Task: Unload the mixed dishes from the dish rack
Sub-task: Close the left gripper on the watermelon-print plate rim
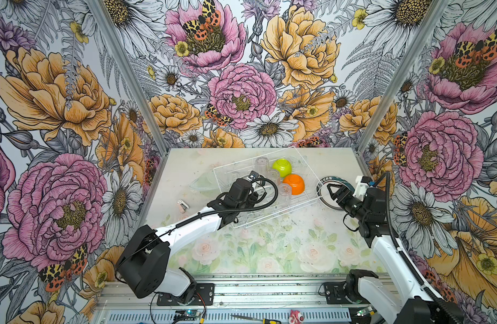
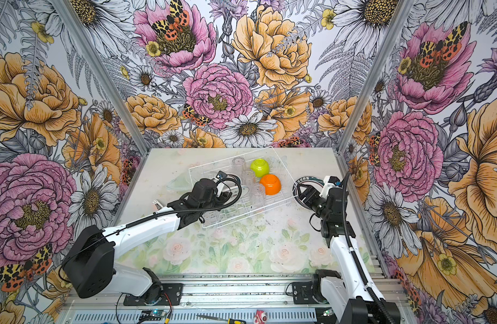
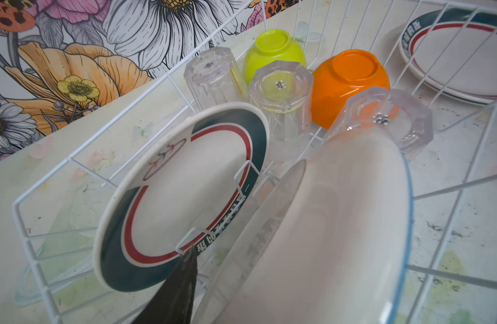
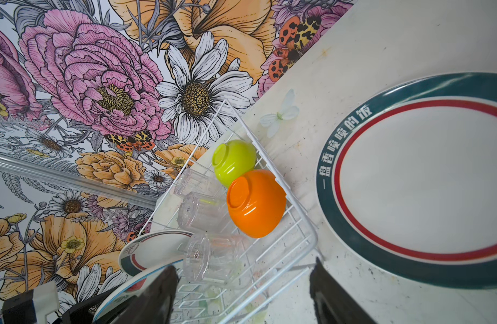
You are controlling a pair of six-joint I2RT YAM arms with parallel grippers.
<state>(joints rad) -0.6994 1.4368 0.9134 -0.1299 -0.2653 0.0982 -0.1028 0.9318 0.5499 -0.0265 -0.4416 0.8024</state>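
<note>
**Left gripper among the rack's plates, right gripper spread wide outside it**

Left: my left gripper [image 1: 254, 191] is over the dish rack [image 1: 269, 216], at the upper part of the upright plates. One dark finger [image 3: 182, 283] shows, tip seen against the lower rim of the standing plate [image 3: 185, 190], in the gap between it and a nearer plate [image 3: 340, 224]. The other finger is hidden behind the nearer plate. Cannot tell whether I am clamped on it or loose.

Right: my right gripper [image 1: 334, 193] hangs just outside the rack's right side, over stacked plates [image 4: 424, 182] lying flat on the table [image 1: 269, 252]. Fingers [image 4: 157, 297] well apart, nothing between them.

Rack: white wire, set askew at the table's far middle. Standing plate is white with teal and red bands. Nearer plate is close and blurred. Beyond them, toward the rack's far right end, are three clear tumblers [image 3: 281, 89], upside down. The lime-green bowl [image 3: 272, 47] and orange bowl [image 3: 348, 84] sit beside them, also upside down.

Room: the rack's low wire side stands between the bowls and the flat plates. Open tabletop lies on the rack's near side.
</note>
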